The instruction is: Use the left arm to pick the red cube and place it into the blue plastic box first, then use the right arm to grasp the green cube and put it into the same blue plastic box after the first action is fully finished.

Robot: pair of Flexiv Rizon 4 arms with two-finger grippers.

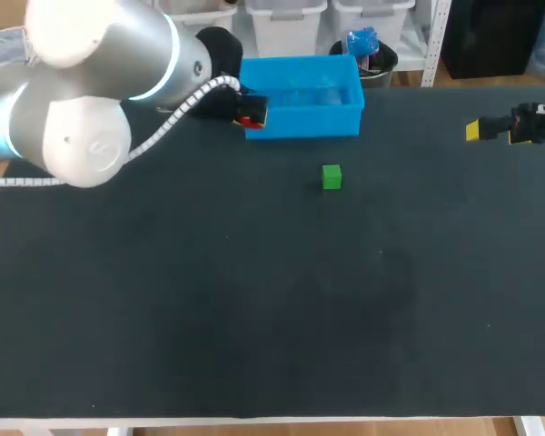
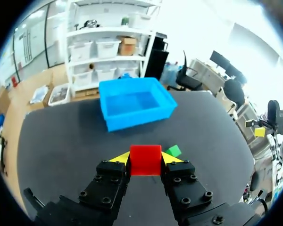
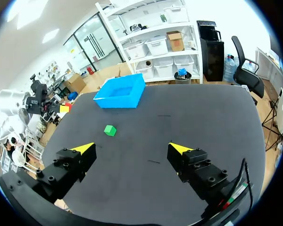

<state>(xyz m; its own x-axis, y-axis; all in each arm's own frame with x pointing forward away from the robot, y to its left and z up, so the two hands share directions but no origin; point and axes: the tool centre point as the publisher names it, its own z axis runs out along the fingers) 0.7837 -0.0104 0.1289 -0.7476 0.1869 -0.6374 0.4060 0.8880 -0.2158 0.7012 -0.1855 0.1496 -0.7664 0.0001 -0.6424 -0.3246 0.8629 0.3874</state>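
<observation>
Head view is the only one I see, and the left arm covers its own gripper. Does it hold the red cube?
Observer: Yes. In the left wrist view the left gripper is shut on the red cube, a yellow tip on each side.
Operator: Is it above its target yet?
Observer: Not yet; the blue plastic box lies ahead of the gripper.
Operator: And my other arm?
Observer: The right gripper is open, nothing between its fingers.

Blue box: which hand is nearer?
Left. The left hand, gripping the red cube, is by the blue box's left end; the right hand hangs far off to its right.
</observation>
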